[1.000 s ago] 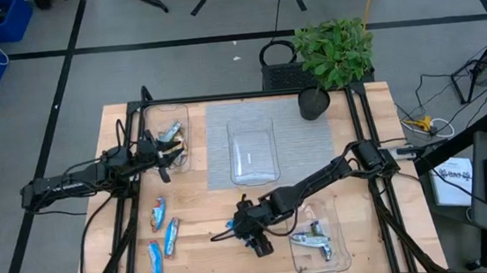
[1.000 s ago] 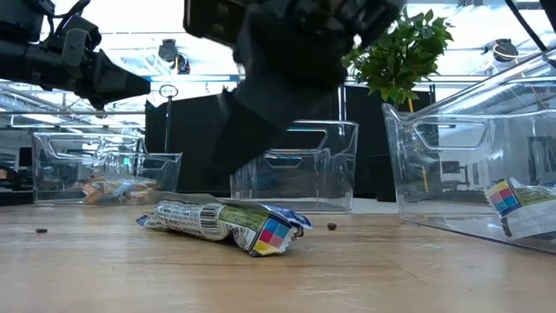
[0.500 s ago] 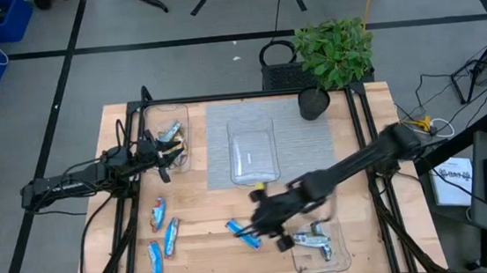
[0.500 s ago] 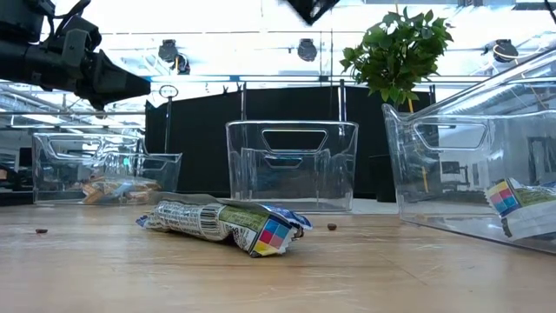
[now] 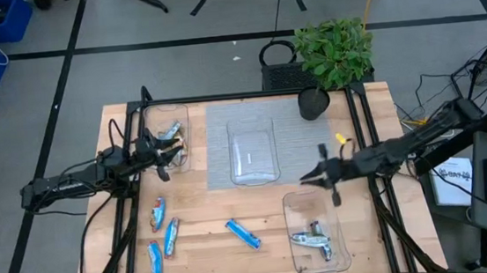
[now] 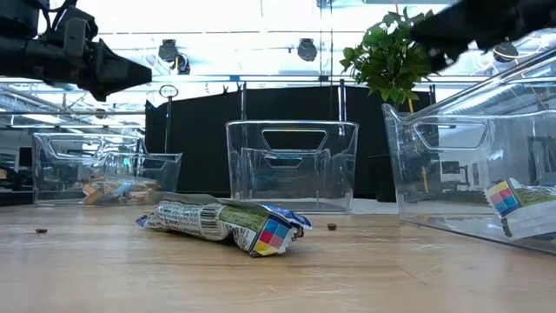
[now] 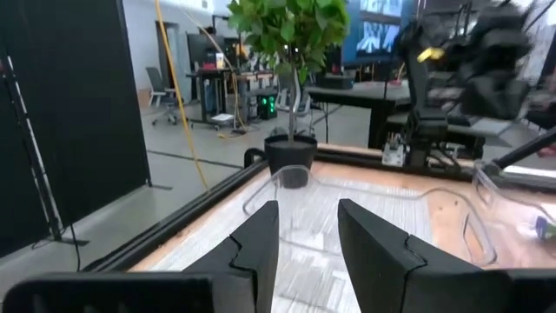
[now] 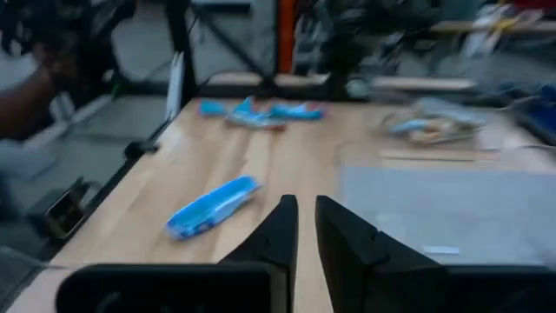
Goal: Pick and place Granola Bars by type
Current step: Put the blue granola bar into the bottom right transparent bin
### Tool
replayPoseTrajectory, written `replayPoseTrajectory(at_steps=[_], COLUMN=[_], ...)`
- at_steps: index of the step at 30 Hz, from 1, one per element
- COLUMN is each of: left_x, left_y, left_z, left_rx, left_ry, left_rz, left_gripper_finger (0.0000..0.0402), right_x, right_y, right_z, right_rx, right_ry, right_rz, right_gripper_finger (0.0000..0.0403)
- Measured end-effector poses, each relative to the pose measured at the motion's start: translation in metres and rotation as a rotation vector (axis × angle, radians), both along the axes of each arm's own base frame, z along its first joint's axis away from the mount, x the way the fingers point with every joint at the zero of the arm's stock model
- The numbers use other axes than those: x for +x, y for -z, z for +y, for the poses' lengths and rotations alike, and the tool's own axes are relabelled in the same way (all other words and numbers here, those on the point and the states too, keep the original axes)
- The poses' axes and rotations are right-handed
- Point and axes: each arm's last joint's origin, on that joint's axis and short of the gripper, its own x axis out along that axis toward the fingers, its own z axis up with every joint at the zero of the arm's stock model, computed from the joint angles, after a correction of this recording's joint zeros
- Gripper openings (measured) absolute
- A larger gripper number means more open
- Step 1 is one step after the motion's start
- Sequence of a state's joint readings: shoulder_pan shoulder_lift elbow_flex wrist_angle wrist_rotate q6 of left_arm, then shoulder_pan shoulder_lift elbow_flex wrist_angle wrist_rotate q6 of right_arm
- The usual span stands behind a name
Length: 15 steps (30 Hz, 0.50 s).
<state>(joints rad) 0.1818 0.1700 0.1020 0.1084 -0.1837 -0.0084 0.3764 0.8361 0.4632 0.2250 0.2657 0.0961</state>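
One blue granola bar (image 5: 243, 234) lies flat on the wood near the table's front middle, also in the low view (image 6: 226, 224) and the right wrist view (image 8: 213, 207). Three more blue bars (image 5: 162, 236) lie at the front left. Tan bars (image 5: 171, 134) rest in the left clear tray (image 5: 182, 115). Silver bars (image 5: 313, 241) rest in the right clear tray (image 5: 342, 252). My left gripper (image 5: 164, 152) hovers open at the left tray's near end. My right gripper (image 5: 313, 179) hangs above the right tray's far end, its fingers (image 8: 306, 226) almost together with nothing between them.
An empty clear tray (image 5: 254, 153) stands on a grey mat at the table's middle back. A potted plant (image 5: 333, 53) stands at the far right corner. Bare wood lies between the blue bars and the right tray.
My right gripper has risen from beside the blue bar at the front middle and swung toward the table's right edge, ending over the right tray's far end. The blue bar stays where it lay on the wood.
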Motion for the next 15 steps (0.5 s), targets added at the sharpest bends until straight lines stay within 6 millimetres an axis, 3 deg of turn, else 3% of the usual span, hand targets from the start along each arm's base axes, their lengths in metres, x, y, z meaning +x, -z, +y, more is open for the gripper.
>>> replayPoseTrajectory(at_steps=[7,15], left_x=[0.0,0.0], left_y=[0.0,0.0], left_z=[0.0,0.0], left_rx=[-0.001,-0.013], left_ry=[0.0,0.004], left_rz=[0.002,-0.003], left_gripper_finger=[0.0127,0.0127], right_x=[-0.034,-0.042], right_y=[0.026,0.046], right_z=[-0.03,-0.055], right_rx=[-0.053,-0.099], right_ry=[0.137,0.271], right_rz=[-0.127,-0.232], right_gripper_finger=[0.0019,0.0016])
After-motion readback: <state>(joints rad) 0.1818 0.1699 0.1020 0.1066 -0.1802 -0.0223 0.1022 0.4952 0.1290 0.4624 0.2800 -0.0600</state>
